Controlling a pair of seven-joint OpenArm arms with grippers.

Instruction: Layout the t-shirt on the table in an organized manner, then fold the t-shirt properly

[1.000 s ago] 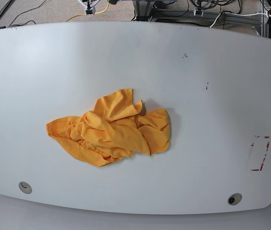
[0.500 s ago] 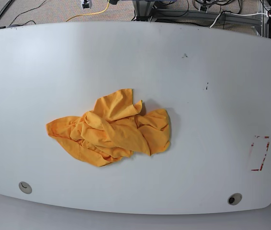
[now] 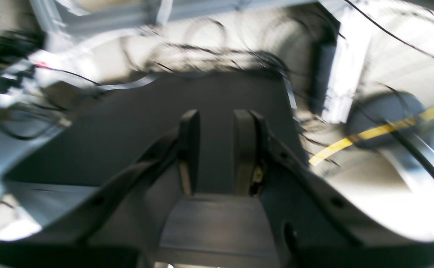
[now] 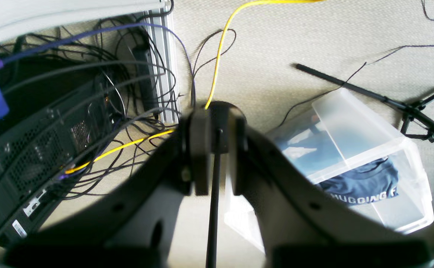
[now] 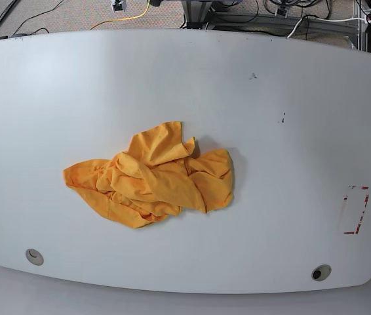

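The orange-yellow t-shirt [image 5: 149,174] lies crumpled in a wrinkled heap a little left of the middle of the white table [image 5: 271,131]. Neither gripper shows in the base view. In the left wrist view my left gripper [image 3: 216,123] is mostly closed, its dark fingers [image 3: 190,141] parallel with a bare gap between them, over a blurred dark surface and cables. My right gripper [image 4: 216,123] is shut with nothing held and hangs over carpet and wiring. Neither wrist view shows the t-shirt.
A red tape outline [image 5: 356,210] marks the table's right side, and two grey grommets [image 5: 34,256] [image 5: 320,272] sit near its front edge. The right wrist view shows a clear plastic bin [image 4: 354,156] holding dark blue cloth, a computer case [image 4: 34,156] and a yellow cable [image 4: 220,56].
The t-shirt has not moved. A small white part at the base view's top edge has drawn back, leaving only a sliver in view.
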